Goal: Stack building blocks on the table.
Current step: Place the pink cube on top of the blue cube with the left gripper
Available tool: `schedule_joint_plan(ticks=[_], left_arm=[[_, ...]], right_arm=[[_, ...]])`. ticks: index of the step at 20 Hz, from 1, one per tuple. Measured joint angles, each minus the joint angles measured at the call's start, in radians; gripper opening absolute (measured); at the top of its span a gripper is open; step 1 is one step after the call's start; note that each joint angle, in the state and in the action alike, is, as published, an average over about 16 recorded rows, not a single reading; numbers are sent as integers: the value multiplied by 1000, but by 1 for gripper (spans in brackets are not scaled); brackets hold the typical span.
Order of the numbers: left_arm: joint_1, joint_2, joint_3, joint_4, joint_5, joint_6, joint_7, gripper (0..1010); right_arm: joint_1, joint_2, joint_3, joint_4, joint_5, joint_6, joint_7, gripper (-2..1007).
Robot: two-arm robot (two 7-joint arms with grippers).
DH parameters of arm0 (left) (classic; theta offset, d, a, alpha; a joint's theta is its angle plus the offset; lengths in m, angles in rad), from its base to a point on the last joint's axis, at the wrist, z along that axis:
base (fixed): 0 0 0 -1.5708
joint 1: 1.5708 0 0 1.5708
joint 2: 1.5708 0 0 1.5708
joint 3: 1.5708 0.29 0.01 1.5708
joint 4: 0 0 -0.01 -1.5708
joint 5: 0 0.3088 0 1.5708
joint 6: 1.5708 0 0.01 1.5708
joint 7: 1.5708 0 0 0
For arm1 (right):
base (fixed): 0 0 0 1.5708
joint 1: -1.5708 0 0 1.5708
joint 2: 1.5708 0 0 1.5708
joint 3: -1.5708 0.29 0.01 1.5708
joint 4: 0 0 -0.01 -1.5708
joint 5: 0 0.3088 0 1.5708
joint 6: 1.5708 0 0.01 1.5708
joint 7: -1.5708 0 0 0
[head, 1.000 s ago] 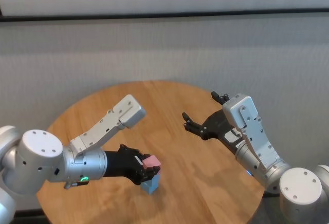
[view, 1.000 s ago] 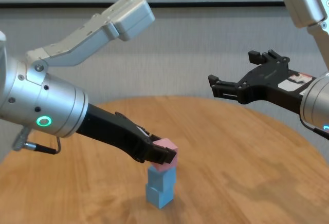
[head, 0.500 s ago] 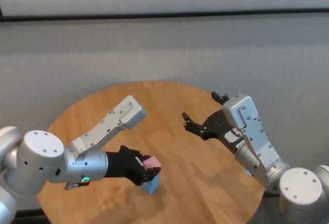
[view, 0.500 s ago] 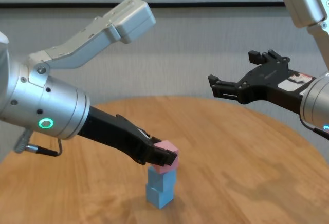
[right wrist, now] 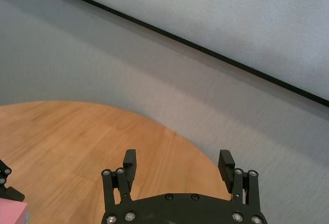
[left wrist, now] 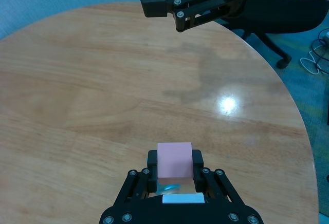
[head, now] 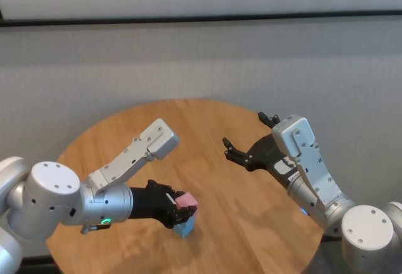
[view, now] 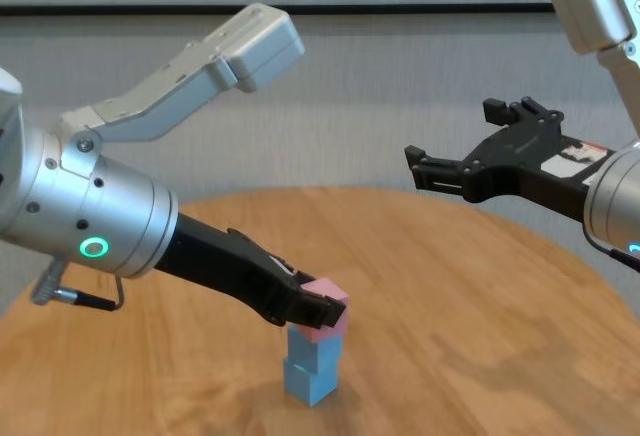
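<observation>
Overhead, the left claw [head: 182, 206] is clenched on the pink block [head: 187, 200], which sits over a blue block [head: 183, 228] near the front of the round tabletop [head: 207, 129]. The right claw [head: 248, 137] hangs spread and empty, well apart.

From the chest, pink [view: 325, 306] rests on two stacked blue blocks [view: 311, 366], seemingly touching the upper one.

At the left wrist, both fingers [left wrist: 152, 168] flank pink.

At the right wrist, the right claw [right wrist: 177, 165] gapes above the tabletop's far edge.
</observation>
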Motion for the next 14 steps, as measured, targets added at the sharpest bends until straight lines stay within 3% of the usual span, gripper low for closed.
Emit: schedule_joint_plan(ticks=[14], left_arm=[[-4, 2, 12, 7, 8, -5, 21, 393]], right_arm=[[0, 0, 0, 0, 0, 0, 0, 1004]])
